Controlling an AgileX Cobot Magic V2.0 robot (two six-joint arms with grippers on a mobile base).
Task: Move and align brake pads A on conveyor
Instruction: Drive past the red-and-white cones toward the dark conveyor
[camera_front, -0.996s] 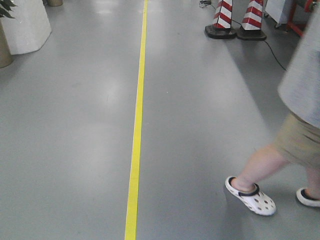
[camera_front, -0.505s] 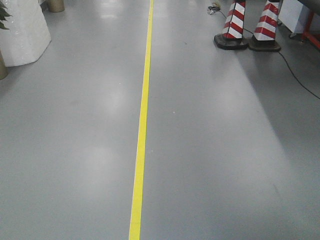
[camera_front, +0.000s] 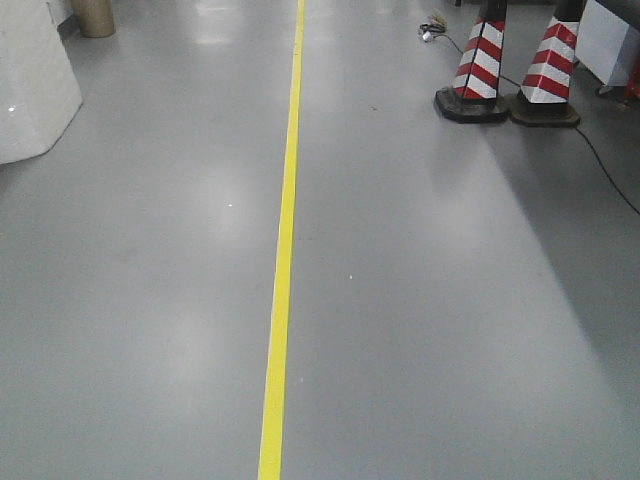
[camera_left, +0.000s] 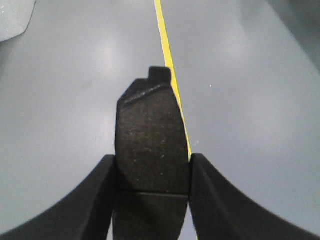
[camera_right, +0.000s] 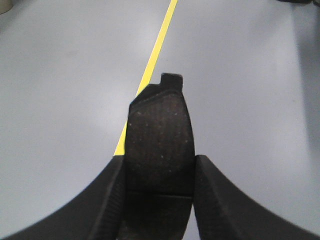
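Observation:
In the left wrist view my left gripper (camera_left: 152, 158) is shut on a brake pad A (camera_left: 150, 120), a dark oblong pad with a centre groove and a small tab at its far end. The pad sticks out forward above the grey floor. My right gripper (camera_right: 160, 159) is shut on another brake pad A (camera_right: 160, 122), held the same way with its tab pointing away. Both pads hang over a yellow floor line. The conveyor is out of view in every frame.
The front view shows a grey floor (camera_front: 150, 300) with a yellow line (camera_front: 282, 270) running straight ahead. Two red-and-white cones (camera_front: 508, 75) stand at the far right with a black cable (camera_front: 605, 170) trailing past them. A white block (camera_front: 30, 85) and a tan cylinder (camera_front: 95, 15) are at far left.
The front view has moved forward along the yellow line; the cones have slid down and right. A walking person at the right a second ago has left the view.

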